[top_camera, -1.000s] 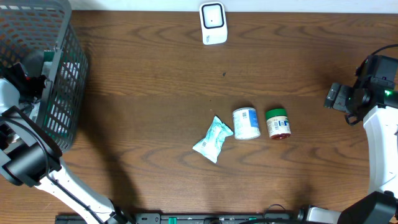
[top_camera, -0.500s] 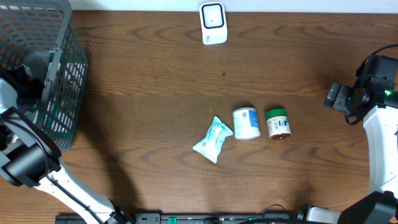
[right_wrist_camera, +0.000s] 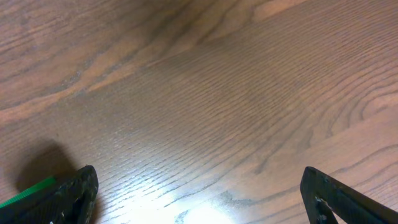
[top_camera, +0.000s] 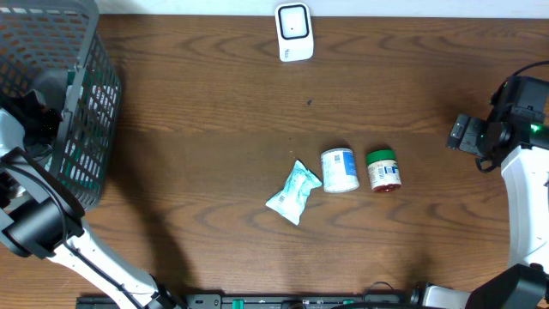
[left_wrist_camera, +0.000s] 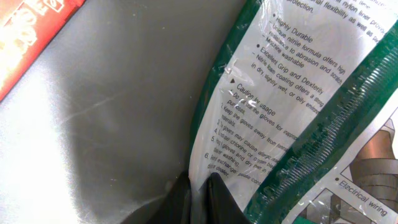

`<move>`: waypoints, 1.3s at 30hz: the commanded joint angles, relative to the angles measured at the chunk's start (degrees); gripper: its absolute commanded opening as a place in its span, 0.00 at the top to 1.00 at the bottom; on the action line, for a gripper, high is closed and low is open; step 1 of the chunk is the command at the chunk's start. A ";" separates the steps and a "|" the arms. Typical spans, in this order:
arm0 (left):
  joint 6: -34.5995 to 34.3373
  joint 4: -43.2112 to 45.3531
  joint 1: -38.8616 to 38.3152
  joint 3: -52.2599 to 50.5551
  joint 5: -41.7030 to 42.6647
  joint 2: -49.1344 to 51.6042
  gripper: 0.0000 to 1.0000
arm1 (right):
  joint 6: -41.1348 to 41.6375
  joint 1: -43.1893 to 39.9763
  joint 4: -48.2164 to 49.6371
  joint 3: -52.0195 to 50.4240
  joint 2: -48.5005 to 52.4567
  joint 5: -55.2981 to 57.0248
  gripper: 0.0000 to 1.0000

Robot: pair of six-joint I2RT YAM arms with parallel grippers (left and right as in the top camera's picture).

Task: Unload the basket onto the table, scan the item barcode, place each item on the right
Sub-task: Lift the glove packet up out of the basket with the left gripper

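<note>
- Your left arm (top_camera: pixel 34 227) rises from the table's near-left corner and bends over the rim of the basket (top_camera: pixel 90 81), with the left gripper (top_camera: pixel 33 110) down inside it.
- From the left wrist view, the left gripper (left_wrist_camera: pixel 199 194) has its 2 dark fingers (left_wrist_camera: pixel 222 199) pressed together on the lower edge of the glove pack (left_wrist_camera: pixel 273 106), pinching the thin film between them.
- The glove pack is green and white with printed usage text facing the camera. It leans up against the basket's mesh side wall.
- A red pack (left_wrist_camera: pixel 28 28) shows in the far corner of that view, apart from the pinch.
- Your right arm (top_camera: pixel 525 184) stands at the table's right edge, wrist turned inward, with the right gripper (top_camera: pixel 463 134) over bare wood.
- In the right wrist view, the right gripper (right_wrist_camera: pixel 199 199) has its 2 fingers (right_wrist_camera: pixel 74 193) spread wide, with only the table (right_wrist_camera: pixel 217 93) between them.
- The scanner (top_camera: pixel 294 32) sits at the far edge, mid-table, well apart from both grippers.
- 3 items lie mid-table between the arms: a pouch (top_camera: pixel 294 192), a white jar (top_camera: pixel 340 169) just beside it, and a green-lidded jar (top_camera: pixel 383 169) on its side next to that.
- The basket's mesh wall stands between the glove pack and the open table.
</note>
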 commanded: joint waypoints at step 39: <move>-14.03 1.64 -0.42 -7.48 0.48 -13.90 0.93 | -0.33 -0.22 -0.09 0.66 -0.28 0.50 0.01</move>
